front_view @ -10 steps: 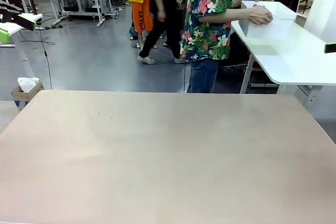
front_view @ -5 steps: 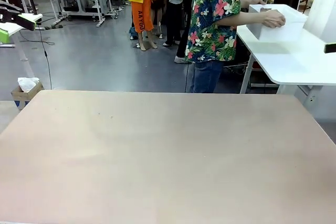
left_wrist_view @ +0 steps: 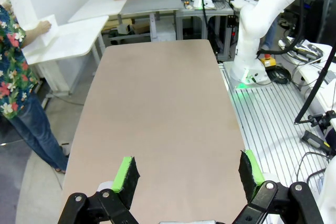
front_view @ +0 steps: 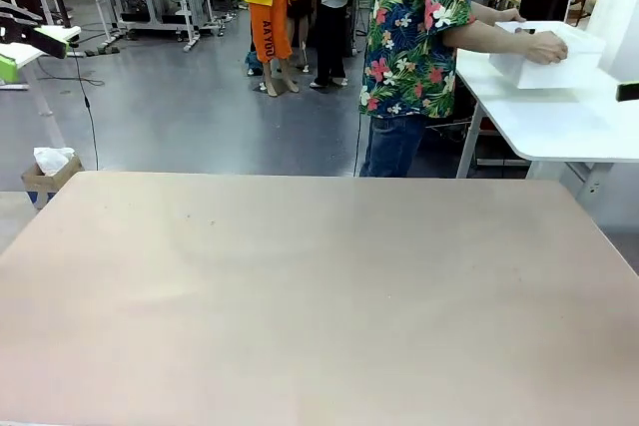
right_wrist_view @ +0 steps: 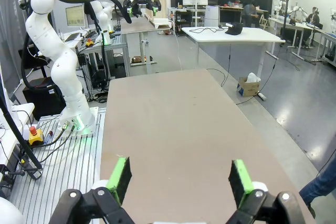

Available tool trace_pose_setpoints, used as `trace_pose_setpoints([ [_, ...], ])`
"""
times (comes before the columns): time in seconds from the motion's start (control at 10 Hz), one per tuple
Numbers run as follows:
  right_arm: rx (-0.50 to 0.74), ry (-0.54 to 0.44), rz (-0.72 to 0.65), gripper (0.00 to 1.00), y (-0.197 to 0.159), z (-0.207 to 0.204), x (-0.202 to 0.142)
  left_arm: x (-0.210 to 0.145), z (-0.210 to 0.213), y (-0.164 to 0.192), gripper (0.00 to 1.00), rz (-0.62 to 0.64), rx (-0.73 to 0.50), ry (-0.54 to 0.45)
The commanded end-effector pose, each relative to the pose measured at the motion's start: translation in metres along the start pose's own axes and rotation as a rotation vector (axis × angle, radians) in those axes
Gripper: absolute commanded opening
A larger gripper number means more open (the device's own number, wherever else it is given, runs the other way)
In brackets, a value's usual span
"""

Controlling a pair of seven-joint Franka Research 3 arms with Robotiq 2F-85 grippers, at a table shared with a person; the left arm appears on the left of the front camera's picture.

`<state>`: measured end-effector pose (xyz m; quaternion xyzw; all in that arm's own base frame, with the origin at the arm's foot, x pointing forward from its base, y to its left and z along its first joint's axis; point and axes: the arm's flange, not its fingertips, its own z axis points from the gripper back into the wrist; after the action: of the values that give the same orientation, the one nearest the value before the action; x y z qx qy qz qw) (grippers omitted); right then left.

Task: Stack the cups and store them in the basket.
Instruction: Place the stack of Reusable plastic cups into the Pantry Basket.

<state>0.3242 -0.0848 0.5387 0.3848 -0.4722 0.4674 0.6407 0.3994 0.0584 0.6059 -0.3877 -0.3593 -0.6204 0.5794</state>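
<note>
The left pincer (left_wrist_view: 188, 176) is seen released in its wrist view, its 2 green pads (left_wrist_view: 126, 174) held wide apart above the near end of the tabletop (left_wrist_view: 163, 108), with nothing between them. The right pincer (right_wrist_view: 179, 178) is likewise released in its own wrist view, its 2 fingers spread over the same tan surface and nothing grasped. In the front view the tabletop (front_view: 310, 296) is shown as a broad pale tan surface running from the near edge to the far edge. Beyond its far edge, a person in a floral shirt (front_view: 419, 27) is seen standing on the grey floor, turned toward a white side table (front_view: 559, 127) at the far right. The basket (front_view: 549, 55) is rested on that side table, well apart from the tabletop, and is held at its near side by the person's hand (front_view: 546, 46). In the left wrist view the same basket (left_wrist_view: 46, 35) is seen small and far off at the upper left, with a hand on it.
</note>
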Motion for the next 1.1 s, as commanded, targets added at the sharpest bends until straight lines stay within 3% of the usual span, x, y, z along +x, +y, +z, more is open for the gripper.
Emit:
trace_pose_setpoints([
  [0.0,-0.004,-0.025,-0.009,1.00,0.0029,-0.0017,0.0010,0.0038,0.0001,-0.0014,1.00,0.005,-0.005,-0.005],
  [1.0,-0.004,-0.025,-0.009,1.00,0.0029,-0.0017,0.0010,0.0038,0.0001,-0.0014,1.00,0.005,-0.005,-0.005],
])
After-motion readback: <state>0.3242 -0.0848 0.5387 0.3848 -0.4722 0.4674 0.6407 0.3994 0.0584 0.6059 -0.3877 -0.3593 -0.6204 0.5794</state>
